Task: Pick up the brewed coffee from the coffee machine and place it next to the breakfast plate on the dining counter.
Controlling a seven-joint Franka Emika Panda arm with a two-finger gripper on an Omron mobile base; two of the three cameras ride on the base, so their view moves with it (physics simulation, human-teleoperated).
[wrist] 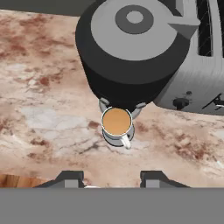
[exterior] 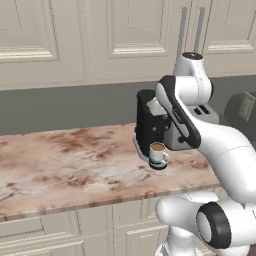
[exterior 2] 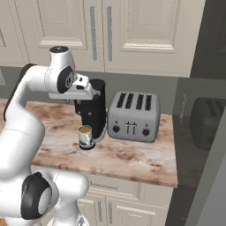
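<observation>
Left base view: mug [exterior: 158, 155] stands full on the drip base of the coffee machine [exterior: 151, 126]; pickup not yet made, carry and placing by the plate remain.

Right base view: mug [exterior 2: 85, 136] beside the toaster [exterior 2: 133, 116], arm above it.

Hand view: gripper [wrist: 112, 178] hangs above the mug [wrist: 117, 125], 2 fingers partly apart, holding and touching nothing.

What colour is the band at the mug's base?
Teal, on the small white coffee mug; clearest in the left base view.
</observation>
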